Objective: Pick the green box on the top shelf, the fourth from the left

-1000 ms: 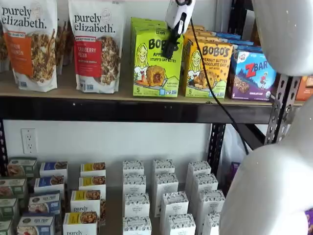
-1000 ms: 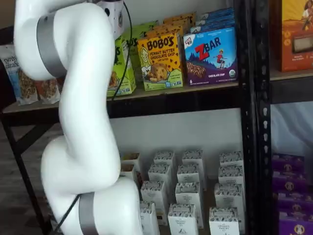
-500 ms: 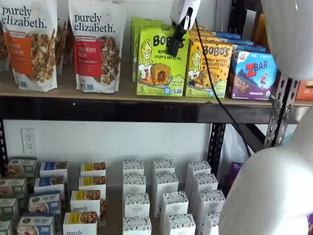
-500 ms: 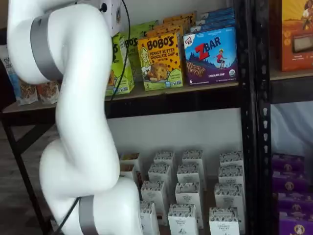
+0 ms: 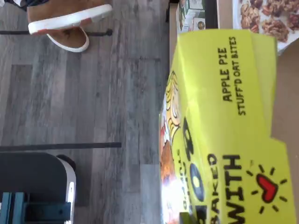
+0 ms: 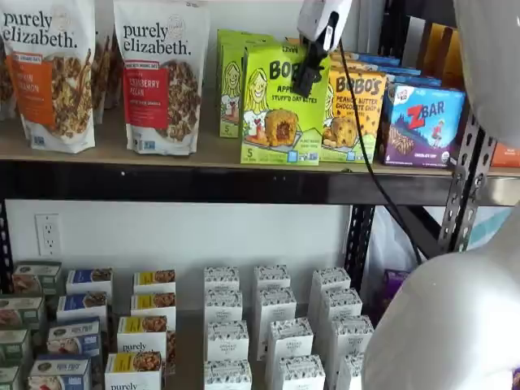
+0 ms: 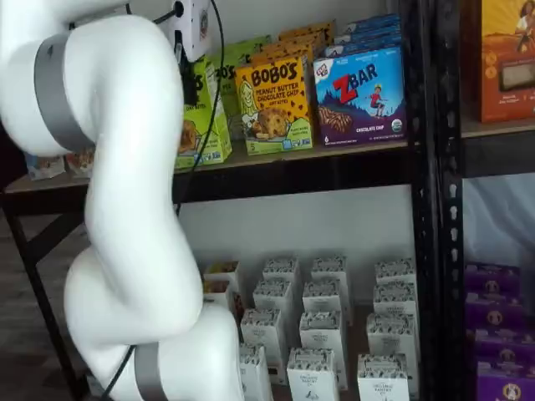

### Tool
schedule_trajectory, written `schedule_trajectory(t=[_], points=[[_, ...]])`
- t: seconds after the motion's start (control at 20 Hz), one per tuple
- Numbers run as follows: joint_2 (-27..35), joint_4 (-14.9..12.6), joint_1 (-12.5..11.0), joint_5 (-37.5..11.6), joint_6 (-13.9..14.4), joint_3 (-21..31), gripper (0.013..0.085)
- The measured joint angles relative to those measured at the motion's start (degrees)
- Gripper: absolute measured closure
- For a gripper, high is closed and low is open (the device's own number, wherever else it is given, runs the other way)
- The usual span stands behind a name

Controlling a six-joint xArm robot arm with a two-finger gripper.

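Observation:
The green box (image 6: 284, 106), lime green with a cartoon girl and "Apple Pie Stuff'd Oat Bites", stands out in front of its row at the front edge of the top shelf (image 6: 162, 154). My gripper (image 6: 309, 75) comes down from above, its black fingers closed on the box's upper right part. In a shelf view the box (image 7: 199, 125) shows partly behind my white arm, with the gripper (image 7: 185, 77) at its top. The wrist view shows the box (image 5: 219, 130) close up above a grey wood floor.
More green boxes (image 6: 231, 81) stand behind and to the left. A yellow-orange Bobo's box (image 6: 357, 114) and a blue ZBar box (image 6: 422, 122) sit right of it, granola bags (image 6: 158, 77) to the left. Black uprights (image 6: 467, 179) frame the shelf. Small white boxes (image 6: 276, 325) fill the lower level.
The green box has come forward out of its row and moved right with the gripper on it. The arm has swung along with it.

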Motion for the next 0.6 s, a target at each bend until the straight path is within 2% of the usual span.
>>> schedule_trajectory(t=[0.6], points=[[-5.2, -0.6, -3.3, 1.1, -3.2, 4.7, 0.0810]])
